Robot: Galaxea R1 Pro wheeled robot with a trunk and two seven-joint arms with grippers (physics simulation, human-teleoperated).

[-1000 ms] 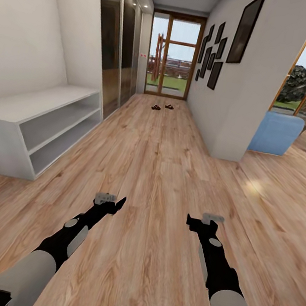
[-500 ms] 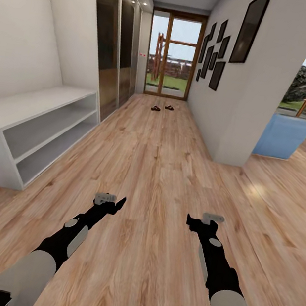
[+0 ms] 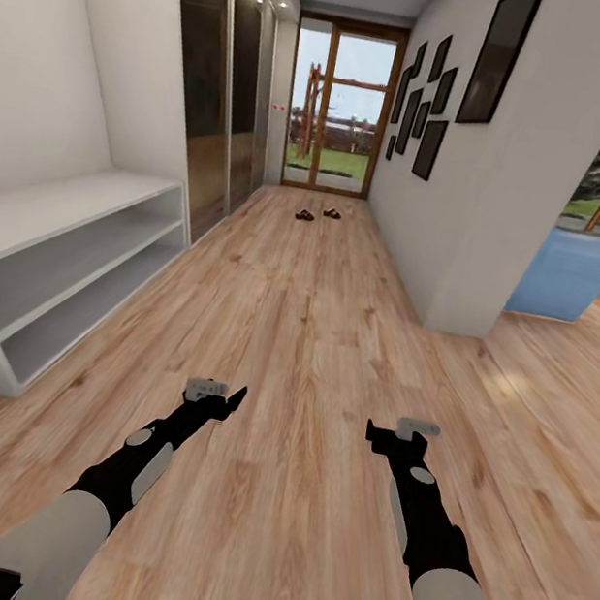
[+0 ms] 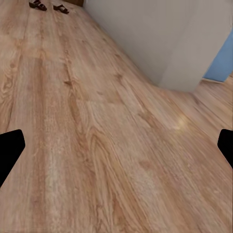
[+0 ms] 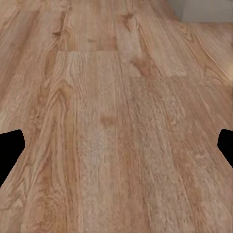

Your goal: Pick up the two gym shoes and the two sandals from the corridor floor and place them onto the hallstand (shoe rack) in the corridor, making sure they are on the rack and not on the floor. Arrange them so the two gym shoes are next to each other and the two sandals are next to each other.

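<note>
Sandals (image 3: 317,213) lie side by side on the corridor floor (image 3: 312,342) at twelve o'clock, far down near the glass door (image 3: 339,108). A low white shelf unit (image 3: 63,248) stands at ten o'clock. Left gripper (image 3: 220,398) and right gripper (image 3: 393,433) hover over bare planks, jaws spread wide, holding nothing. Nothing seems racked yet; all four shoes remain to fetch, as I judge it.

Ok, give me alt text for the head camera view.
A long corridor floor of light wood runs to a glass door, with two sandals lying far ahead. A low white shelf unit stands at left; both arms reach forward, left claw and right claw empty.
</note>
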